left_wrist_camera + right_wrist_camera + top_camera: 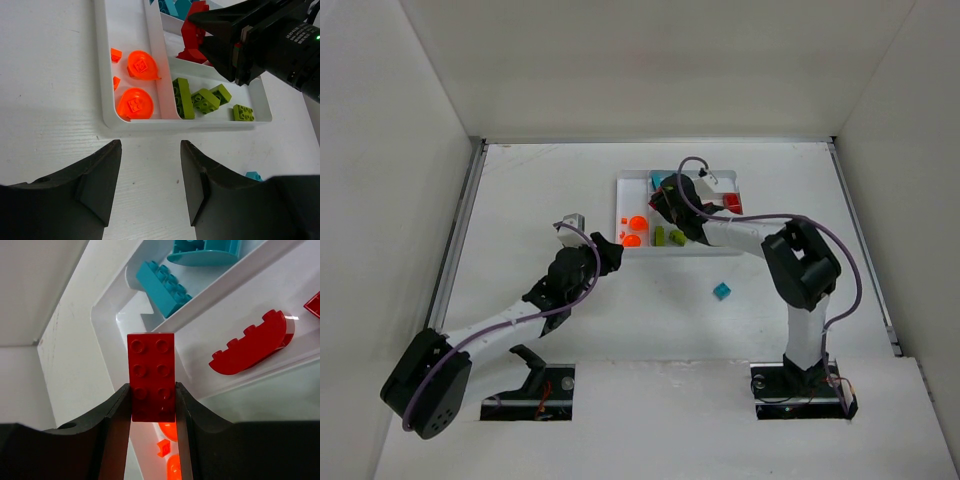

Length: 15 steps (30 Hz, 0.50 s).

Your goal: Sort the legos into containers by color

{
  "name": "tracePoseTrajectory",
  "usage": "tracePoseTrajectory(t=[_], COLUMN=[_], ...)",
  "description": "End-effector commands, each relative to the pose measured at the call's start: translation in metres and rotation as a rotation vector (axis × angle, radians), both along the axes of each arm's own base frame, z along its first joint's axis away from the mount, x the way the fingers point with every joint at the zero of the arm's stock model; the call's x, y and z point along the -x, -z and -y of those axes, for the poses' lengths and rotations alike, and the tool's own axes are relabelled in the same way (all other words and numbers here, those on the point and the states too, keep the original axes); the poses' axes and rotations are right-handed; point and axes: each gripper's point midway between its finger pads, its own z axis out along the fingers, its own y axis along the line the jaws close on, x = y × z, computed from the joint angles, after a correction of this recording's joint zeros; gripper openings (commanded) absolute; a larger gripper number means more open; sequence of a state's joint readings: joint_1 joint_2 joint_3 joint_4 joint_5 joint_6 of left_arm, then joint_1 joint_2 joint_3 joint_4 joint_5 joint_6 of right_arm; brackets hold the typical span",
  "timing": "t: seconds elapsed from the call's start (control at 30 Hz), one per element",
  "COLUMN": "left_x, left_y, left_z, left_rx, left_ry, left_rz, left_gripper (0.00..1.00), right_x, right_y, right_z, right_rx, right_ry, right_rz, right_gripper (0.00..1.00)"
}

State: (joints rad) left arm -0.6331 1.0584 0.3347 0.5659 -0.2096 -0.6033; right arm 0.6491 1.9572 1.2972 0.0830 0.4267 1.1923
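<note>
The white tray [623, 180] lies at the table's middle back. Its narrow side section holds orange round pieces [141, 65]. The long slots hold lime green bricks [183, 97], a red curved piece [250, 342] and teal bricks [162, 282]. My right gripper [152, 400] is shut on a red brick [151, 375] and holds it above the tray's left end [662, 203]. My left gripper [150, 170] is open and empty, just short of the tray's near left corner [609, 251]. One teal brick [722, 291] lies loose on the table.
White walls enclose the table on the left, back and right. The right arm's forearm reaches over the tray's near rim [720, 253]. The loose teal brick also shows in the left wrist view [253, 175], beside the right finger.
</note>
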Motion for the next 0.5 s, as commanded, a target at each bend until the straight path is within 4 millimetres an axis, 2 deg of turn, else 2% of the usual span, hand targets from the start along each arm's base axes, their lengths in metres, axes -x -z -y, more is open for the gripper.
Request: tracePoseTrajectory(t=[0.0, 0.13, 0.3, 0.47], left_x=[-0.0035, -0.0020, -0.0007, -0.0021], left_y=[-0.0094, -0.0141, -0.0174, -0.0148], left_z=[0.0041, 0.0057, 0.0067, 0.0066], left_rx=[0.039, 0.041, 0.050, 0.054], left_ry=[0.007, 0.012, 0.021, 0.021], left_rz=[0.031, 0.048, 0.057, 0.048], left_gripper=[0.48, 0.48, 0.48, 0.48], right_x=[-0.0160, -0.0173, -0.0158, -0.0078], right_y=[-0.0182, -0.0151, -0.0118, -0.0166], right_z=[-0.0024, 0.0002, 0.0005, 0.0060], right_rx=[-0.127, -0.151, -0.171, -0.169], right_ry=[0.102, 0.139, 0.149, 0.138], right_rz=[0.048, 0.041, 0.032, 0.044], right_gripper=[0.27, 0.33, 0.49, 0.53])
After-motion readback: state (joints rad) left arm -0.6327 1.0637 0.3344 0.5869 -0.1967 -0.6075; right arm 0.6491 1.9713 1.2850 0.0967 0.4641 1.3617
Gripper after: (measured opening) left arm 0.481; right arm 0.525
